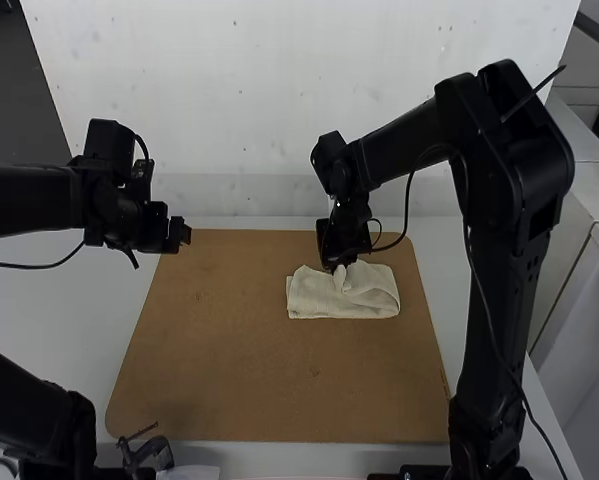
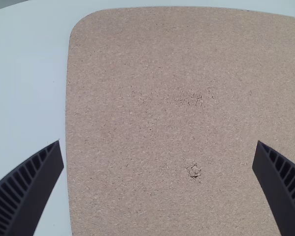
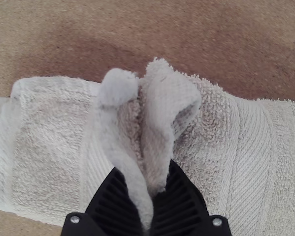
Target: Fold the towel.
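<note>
My left gripper [image 1: 184, 236] hangs over the board's far left part, away from the towel. In the left wrist view that gripper [image 2: 158, 189] is open, its ribbed fingers wide apart above bare board. My right gripper [image 1: 341, 264] is at the far edge of the cream towel [image 1: 317, 296], which lies folded on the right half of the board. In the right wrist view the right gripper [image 3: 149, 206] is shut on a pinched, bunched part of the towel [image 3: 51, 147]; folded layers spread out on both sides of the pinch.
A brown board [image 1: 219, 370] with rounded corners lies on the white table [image 1: 99, 320]. A white wall stands behind the table. At the near left edge, a small dark bracket [image 1: 149, 452] sits beside the left arm's base.
</note>
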Tool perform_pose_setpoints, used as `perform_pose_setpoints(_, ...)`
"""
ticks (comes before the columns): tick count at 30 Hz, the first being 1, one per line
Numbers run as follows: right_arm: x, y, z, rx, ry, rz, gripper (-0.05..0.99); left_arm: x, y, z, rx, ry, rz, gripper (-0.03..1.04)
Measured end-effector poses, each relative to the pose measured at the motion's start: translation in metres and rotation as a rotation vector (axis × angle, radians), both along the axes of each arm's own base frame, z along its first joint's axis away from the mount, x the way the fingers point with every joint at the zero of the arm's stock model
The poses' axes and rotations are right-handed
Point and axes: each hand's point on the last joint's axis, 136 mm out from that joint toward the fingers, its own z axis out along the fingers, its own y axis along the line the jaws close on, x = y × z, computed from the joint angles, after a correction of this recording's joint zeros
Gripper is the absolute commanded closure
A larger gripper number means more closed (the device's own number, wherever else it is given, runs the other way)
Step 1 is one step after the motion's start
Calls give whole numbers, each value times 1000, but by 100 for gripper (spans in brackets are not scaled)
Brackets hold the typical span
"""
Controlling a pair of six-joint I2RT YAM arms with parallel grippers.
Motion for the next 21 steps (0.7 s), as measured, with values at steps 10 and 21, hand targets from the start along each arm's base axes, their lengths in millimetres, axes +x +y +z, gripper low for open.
perform_pose_setpoints(10, -3, 43, 2, -15, 7, 52, 92, 5, -1, 2, -5, -21, -3, 0)
perform_pose_setpoints(21, -3, 57, -11, -17, 13, 58, 21, 7, -1, 3, -7, -29, -6, 0)
